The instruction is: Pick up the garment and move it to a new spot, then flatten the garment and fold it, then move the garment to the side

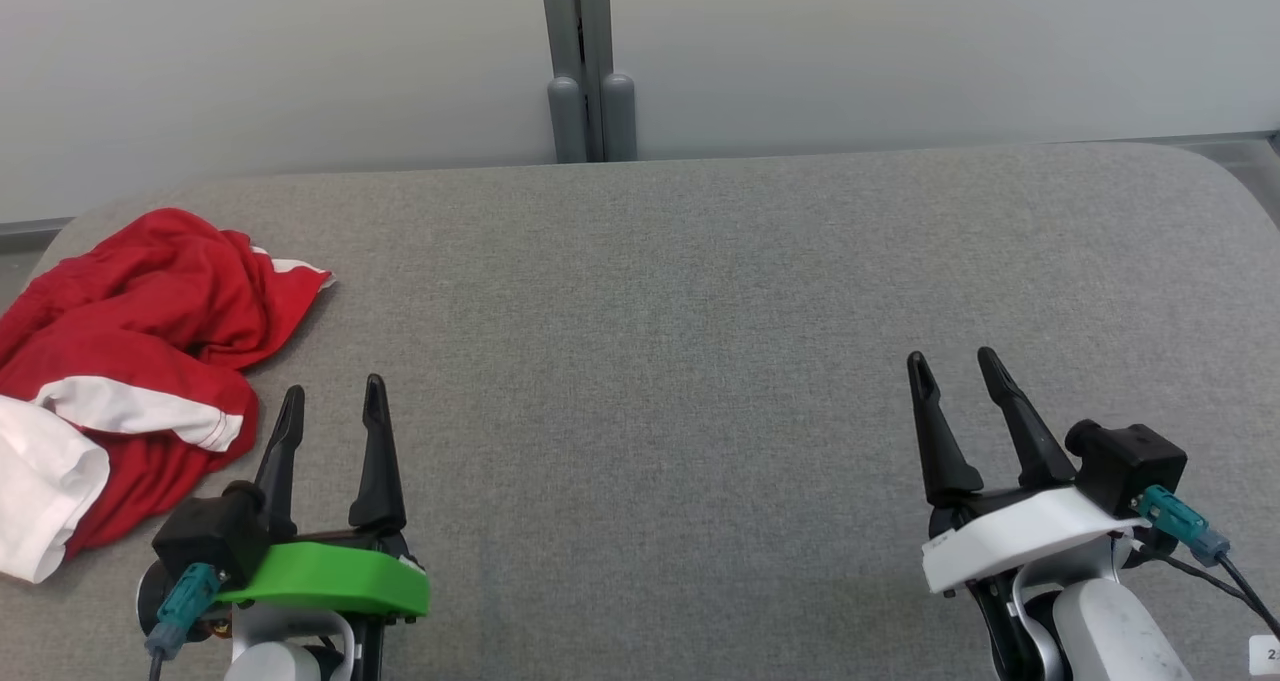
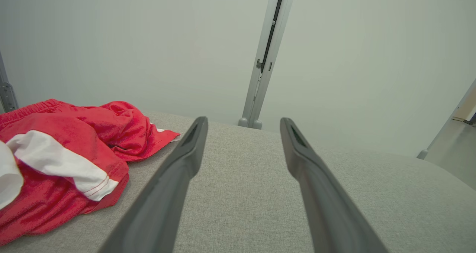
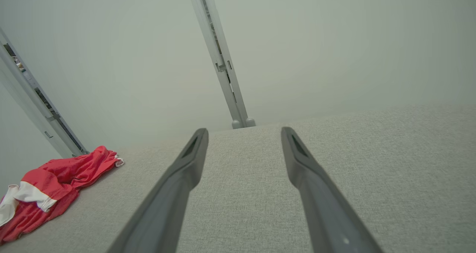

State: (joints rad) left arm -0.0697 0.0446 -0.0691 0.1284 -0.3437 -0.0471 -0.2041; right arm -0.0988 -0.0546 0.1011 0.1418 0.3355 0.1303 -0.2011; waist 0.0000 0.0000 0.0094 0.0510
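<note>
At the left edge of the head view, from mid-height down to the lower left corner, the garment [image 1: 140,361] lies in a crumpled heap, red with white bands and a white fold spilling toward the bottom corner. It looks thin, soft and light, with a slight sheen that suggests slippery sports cloth. It will likely sag and trail when lifted rather than hold any shape, and a shallow pinch may slide off. The raised red ridges near the middle of the heap, or the stitched white band [image 1: 140,411] on its lower right side, seem the best places to grip, since the fabric is doubled there. Just to the right of the heap, at the lower left of that view, the left gripper [image 1: 333,389] points up the frame with its two dark fingers spread apart and nothing between them, near the cloth but not touching it. The grey woven surface [image 1: 650,311] runs across the middle of the frame, flat and padded-looking, with rounded far corners and plenty of bare area for spreading. Behind it stands a pale wall, split at upper centre by a grey metal post [image 1: 590,61]. At the lower right, the right gripper [image 1: 952,358] is likewise parted and empty, well apart from the garment.
</note>
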